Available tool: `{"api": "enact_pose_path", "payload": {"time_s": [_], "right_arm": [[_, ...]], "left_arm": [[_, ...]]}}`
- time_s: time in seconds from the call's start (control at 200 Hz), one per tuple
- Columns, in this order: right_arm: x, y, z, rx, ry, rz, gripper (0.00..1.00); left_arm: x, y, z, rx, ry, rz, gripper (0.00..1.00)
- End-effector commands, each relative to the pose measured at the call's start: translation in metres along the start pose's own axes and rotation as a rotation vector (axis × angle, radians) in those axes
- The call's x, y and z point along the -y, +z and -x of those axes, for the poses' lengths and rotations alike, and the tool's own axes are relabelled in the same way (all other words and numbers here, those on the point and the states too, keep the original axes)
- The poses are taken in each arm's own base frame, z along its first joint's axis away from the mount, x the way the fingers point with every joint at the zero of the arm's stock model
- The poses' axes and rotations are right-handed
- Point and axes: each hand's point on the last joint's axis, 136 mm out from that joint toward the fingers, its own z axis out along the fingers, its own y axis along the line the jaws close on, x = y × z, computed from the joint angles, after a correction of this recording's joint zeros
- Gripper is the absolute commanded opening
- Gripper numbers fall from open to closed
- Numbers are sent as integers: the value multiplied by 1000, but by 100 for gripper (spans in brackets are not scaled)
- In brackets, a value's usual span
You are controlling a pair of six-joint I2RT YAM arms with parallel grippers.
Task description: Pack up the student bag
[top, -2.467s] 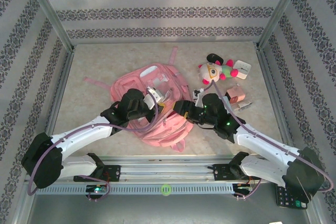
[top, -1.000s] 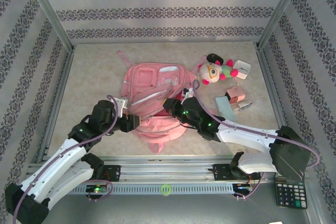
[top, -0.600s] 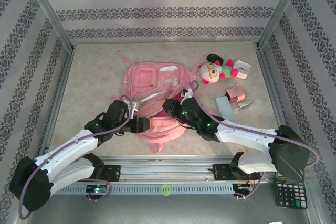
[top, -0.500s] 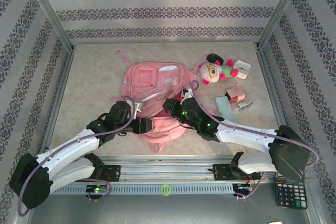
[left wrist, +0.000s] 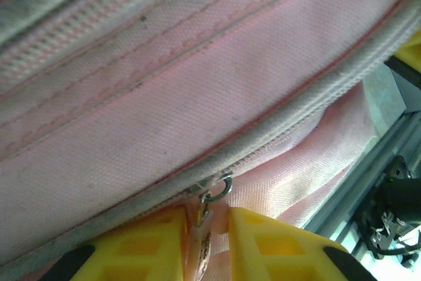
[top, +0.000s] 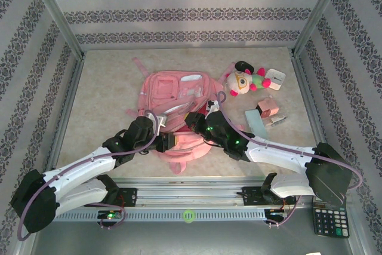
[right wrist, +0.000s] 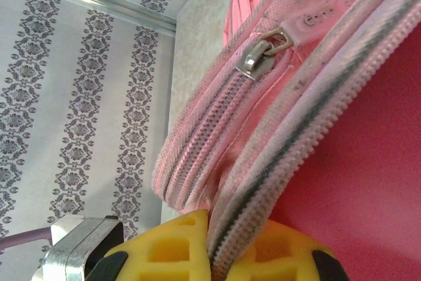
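Observation:
The student bag [top: 176, 95], a large pink backpack with white-trimmed pockets, lies flat mid-table. My left gripper [top: 169, 141] is at its near edge. In the left wrist view its yellow fingers [left wrist: 148, 245] stand close together, closing on a small zipper pull [left wrist: 201, 227] that hangs from a metal ring [left wrist: 220, 189] under the grey-white zipper seam. My right gripper [top: 192, 120] is at the bag's near right side. It is shut on the bag's striped zipper edge [right wrist: 276, 169], which runs up between the yellow fingers [right wrist: 181, 248]. A silver zipper slider [right wrist: 258, 56] sits higher on the bag.
A plush toy [top: 243, 80] and a small white box [top: 275, 79] lie right of the bag. A pink item [top: 268, 108] and a grey flat piece [top: 257, 123] sit nearer. A calculator [top: 327, 222] rests off the table's front right. Metal frame rails border the table.
My left arm has moved nearer, to the bag's near edge and its jaws are closing on the zipper pull. The right arm has moved a little and closed on the zipper edge.

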Motion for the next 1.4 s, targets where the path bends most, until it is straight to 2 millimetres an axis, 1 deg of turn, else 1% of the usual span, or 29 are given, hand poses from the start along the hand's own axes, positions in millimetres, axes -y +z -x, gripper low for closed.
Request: {"api": "enact_pose_path", "payload": {"time_s": [0.0, 0.055, 0.085, 0.155, 0.3, 0.415, 0.51, 0.555, 0.61, 0.66, 0.699, 0.774, 0.794, 0.839, 0.859, 0.884, 0.904, 0.959, 0.974, 1.024, 1.049, 1.109, 1.189, 1.234, 1.284, 1.329, 1.394], "right_arm": [[-42, -6, 2, 3, -28, 134, 0], [-43, -7, 2, 0, -31, 136, 0], [-43, -7, 2, -3, -34, 137, 0], [-44, -10, 3, -18, -49, 142, 0], [-38, -19, 12, -91, -51, 166, 0], [-25, -32, 19, -156, -23, 182, 0], [-15, -43, 26, -203, 6, 197, 0], [-12, -48, 28, -233, 7, 204, 0], [-9, -52, 29, -272, 6, 200, 0], [-5, -56, 30, -294, 2, 194, 0], [3, -57, 32, -297, 3, 177, 0], [18, -60, 38, -292, 10, 137, 0], [22, -61, 40, -287, 9, 129, 6], [29, -64, 43, -281, -9, 106, 26], [31, -66, 43, -281, -26, 99, 34], [32, -69, 43, -281, -58, 93, 40], [31, -72, 42, -284, -82, 91, 43], [31, -84, 38, -296, -178, 63, 49], [31, -88, 39, -294, -212, 54, 50], [39, -104, 38, -285, -323, -34, 51], [43, -113, 38, -284, -401, -76, 51], [43, -132, 37, -273, -611, -130, 51], [35, -148, 37, -256, -878, -167, 52], [28, -150, 33, -271, -1005, -157, 52], [20, -148, 29, -288, -1120, -149, 51], [14, -142, 23, -318, -1197, -135, 52], [6, -127, 7, -388, -1305, -80, 54]], "left_arm": [[1, -5, 22, 84, 33, 43, 10], [-5, -8, 21, 86, 34, 78, 0], [-8, -10, 21, 88, 37, 101, 0], [-24, -17, 19, 83, 44, 191, 0], [-51, -41, 18, 99, 69, 354, 0], [-64, -53, 17, 132, 40, 389, 0], [-73, -58, 14, 132, 29, 415, 0], [-74, -60, 15, 136, 31, 422, 0], [-69, -61, 19, 153, 42, 398, 0], [-60, -60, 22, 166, 65, 350, 0], [-53, -59, 25, 178, 78, 312, 0], [-30, -53, 28, 183, 127, 184, 0], [-22, -51, 27, 176, 140, 135, 0], [-4, -48, 27, 168, 168, 35, 0], [3, -47, 26, 166, 177, -3, 0], [11, -46, 25, 160, 192, -51, 0], [17, -46, 24, 156, 204, -83, 0], [28, -45, 22, 142, 235, -146, 0], [30, -45, 21, 136, 244, -157, 0], [36, -44, 18, 108, 283, -190, 0], [38, -43, 16, 95, 297, -196, 0], [39, -42, 13, 62, 322, -202, 0], [46, -41, 12, 38, 345, -230, 0], [49, -41, 14, 39, 350, -248, 0], [51, -40, 14, 41, 348, -260, 0], [52, -40, 13, 45, 346, -268, 0], [54, -41, 14, 53, 349, -281, 0]]}}
